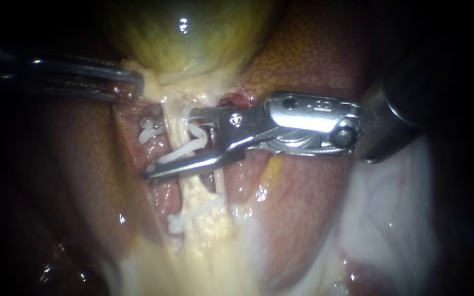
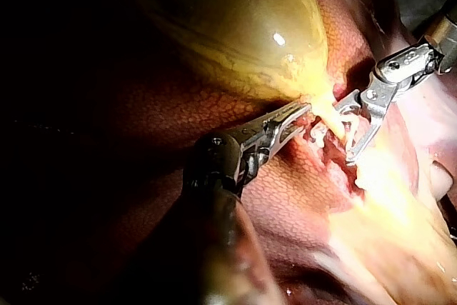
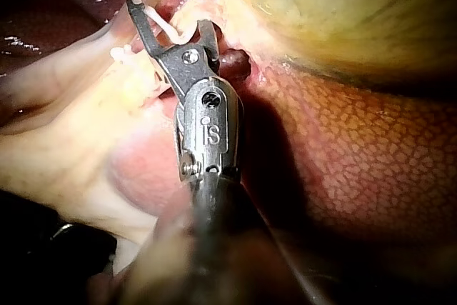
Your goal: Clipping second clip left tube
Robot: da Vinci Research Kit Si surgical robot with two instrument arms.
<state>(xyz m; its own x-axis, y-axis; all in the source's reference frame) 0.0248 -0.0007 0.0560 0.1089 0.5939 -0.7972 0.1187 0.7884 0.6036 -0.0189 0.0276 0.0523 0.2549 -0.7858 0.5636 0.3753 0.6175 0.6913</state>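
The only lettering is on the silver metal wrist housing (image 3: 194,123) of the right instrument (image 3: 170,16), just behind its jaws. In the right wrist view it is a small stamped mark below a round screw (image 3: 208,99). In the endoscope view, faint engraved marks run along the housing's upper edge, too blurred to read.

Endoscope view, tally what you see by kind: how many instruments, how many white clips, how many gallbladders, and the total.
Instruments: 2 (left instrument, right instrument)
White clips: 2
Gallbladder: 1
Total: 5
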